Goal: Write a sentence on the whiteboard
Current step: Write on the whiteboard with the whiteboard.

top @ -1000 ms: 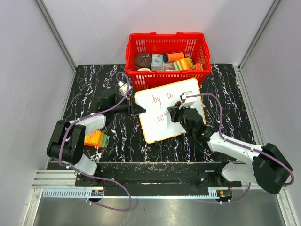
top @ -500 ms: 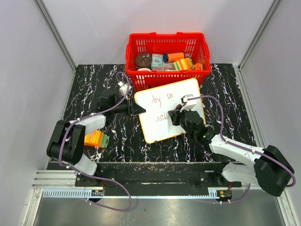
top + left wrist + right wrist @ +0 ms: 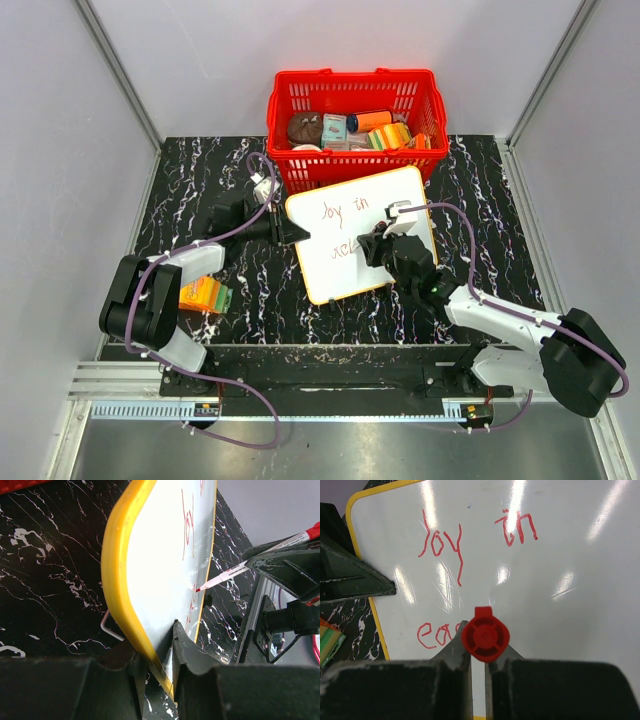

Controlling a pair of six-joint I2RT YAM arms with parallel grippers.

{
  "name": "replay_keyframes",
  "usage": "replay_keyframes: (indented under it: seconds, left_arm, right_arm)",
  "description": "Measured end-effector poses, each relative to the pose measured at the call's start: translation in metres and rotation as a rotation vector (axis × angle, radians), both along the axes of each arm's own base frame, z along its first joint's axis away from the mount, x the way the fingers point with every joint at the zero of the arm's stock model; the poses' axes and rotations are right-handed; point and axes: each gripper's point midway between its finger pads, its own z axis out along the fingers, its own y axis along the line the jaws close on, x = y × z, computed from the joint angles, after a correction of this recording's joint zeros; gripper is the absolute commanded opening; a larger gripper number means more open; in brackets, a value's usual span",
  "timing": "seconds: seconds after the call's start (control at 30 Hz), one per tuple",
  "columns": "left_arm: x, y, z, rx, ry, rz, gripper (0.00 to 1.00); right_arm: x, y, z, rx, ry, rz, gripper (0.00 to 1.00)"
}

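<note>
The whiteboard (image 3: 340, 275), white with a yellow rim, stands tilted in front of the basket. My left gripper (image 3: 293, 232) is shut on its left edge; up close the rim (image 3: 116, 565) sits between the jaws (image 3: 165, 647). My right gripper (image 3: 378, 243) is shut on a red marker (image 3: 485, 636), seen end-on, whose tip (image 3: 198, 589) rests on the board. The sentence (image 3: 440, 545) in red reads "joy in" on the top line. Below it a second line (image 3: 432, 635) starts "ea", and the rest is hidden behind the marker and fingers.
A red basket (image 3: 300, 82) full of small items stands just behind the board. An orange and green box (image 3: 204, 295) lies by the left arm. A wire stand (image 3: 107, 627) shows under the board. Grey walls close in both sides.
The right gripper has slid the marker a little downward on the second line, adding red strokes. The left gripper and the board have stayed put.
</note>
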Motion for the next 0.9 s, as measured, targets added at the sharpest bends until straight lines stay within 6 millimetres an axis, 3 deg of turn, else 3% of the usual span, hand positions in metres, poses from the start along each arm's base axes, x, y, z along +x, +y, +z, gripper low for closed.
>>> replay_keyframes:
  seconds: [0.9]
  left_arm:
    - [0.0,-0.001,0.0,0.0,-0.002,-0.002,0.0]
  right_arm:
    - [0.01,-0.005,0.012,-0.025,-0.032,-0.048,0.0]
